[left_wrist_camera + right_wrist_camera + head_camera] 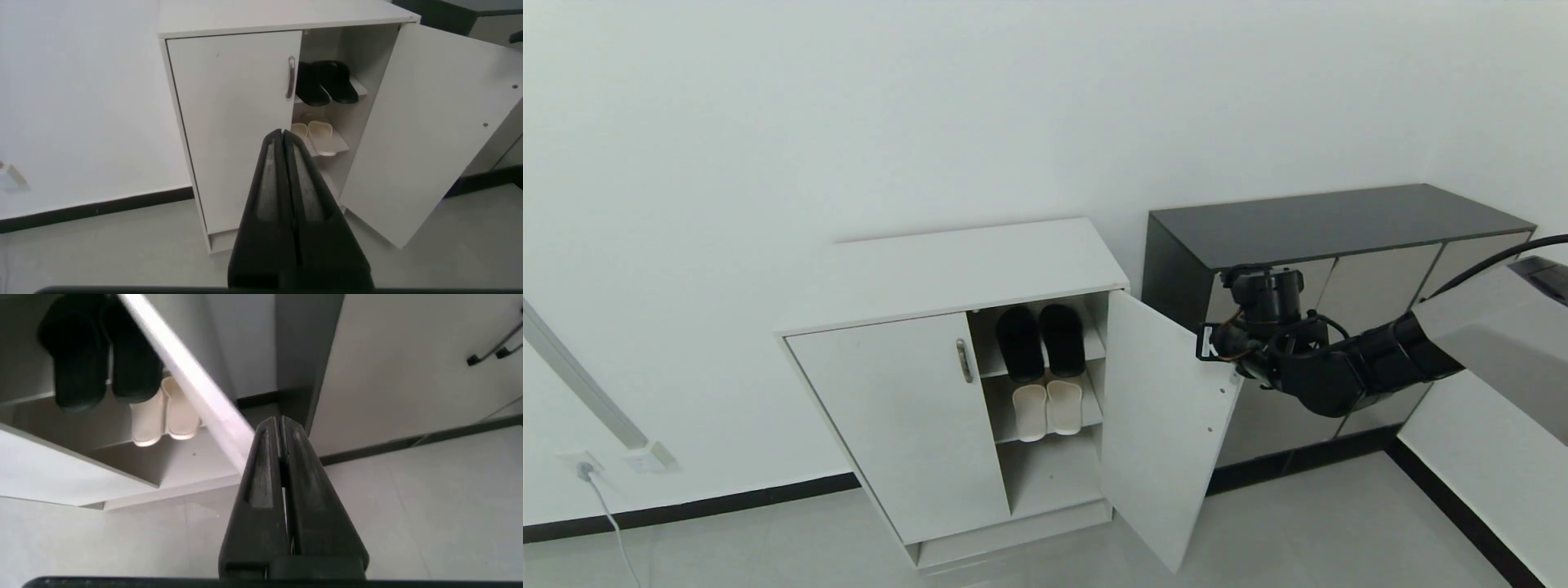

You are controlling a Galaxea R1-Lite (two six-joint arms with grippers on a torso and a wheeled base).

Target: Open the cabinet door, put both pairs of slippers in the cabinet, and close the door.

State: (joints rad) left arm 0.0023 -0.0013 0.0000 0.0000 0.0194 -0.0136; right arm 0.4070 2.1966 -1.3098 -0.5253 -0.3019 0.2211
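Low on the wall at your far left sits a socket [584,468] with a cable [609,523] hanging from it. Your left gripper [283,137] has its fingers pressed flat together on nothing, and it faces the white cabinet [947,269] from well back.

The cabinet's left door [898,425] is shut, with its metal handle [964,360] near the inner edge. Right of that, the inside is exposed. The black slippers [1040,339] lie side by side on the top shelf, and the white slippers [1047,408] lie side by side on the shelf just below. The right door [1168,425] stands swung out wide.

Your right gripper [1205,343] is high up at that door's outer edge, its fingers closed together and holding nothing. You cannot tell whether the tips touch the door. Right of it, a dark cabinet [1331,220] stands against the wall.
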